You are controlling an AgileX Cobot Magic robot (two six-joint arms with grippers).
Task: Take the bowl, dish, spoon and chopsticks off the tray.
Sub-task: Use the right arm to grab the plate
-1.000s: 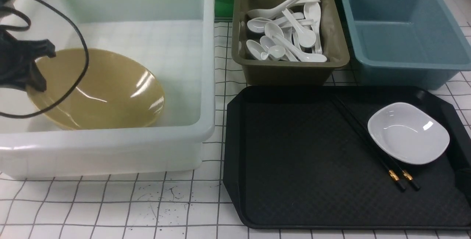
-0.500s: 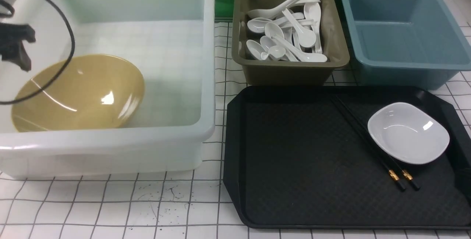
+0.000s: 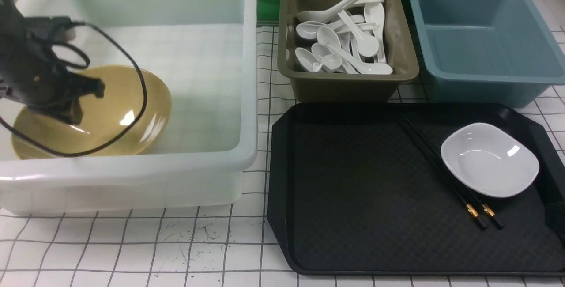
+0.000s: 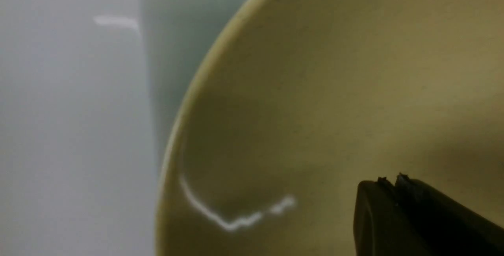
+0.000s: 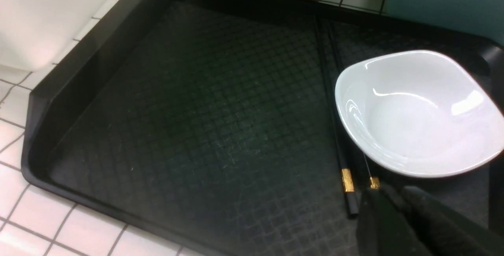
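The mustard-yellow bowl (image 3: 119, 115) rests in the white tub (image 3: 247, 101), at its near left side. My left gripper (image 3: 75, 117) hovers just over the bowl's inside (image 4: 315, 90), shut and empty (image 4: 390, 180). On the black tray (image 3: 353, 190) lie the small white dish (image 3: 490, 160) and the black chopsticks (image 3: 441, 172) beside its left rim. My right gripper (image 5: 390, 193) is slightly open and empty, just above the tray at the gold-banded ends of the chopsticks (image 5: 346, 179), close to the dish (image 5: 417, 110). Several white spoons (image 3: 344, 42) lie in the brown bin; I cannot tell the task's spoon among them.
The brown bin (image 3: 348, 86) and an empty blue bin (image 3: 485, 35) stand behind the tray. The tub's tall walls surround the left gripper, and its black cable (image 3: 141, 88) loops over the bowl. White gridded tabletop (image 3: 176, 247) lies in front.
The bowl dropped from a tilted hold to rest lower and further left in the tub. The left gripper let go, pulled away left, then came back over the bowl, shut.
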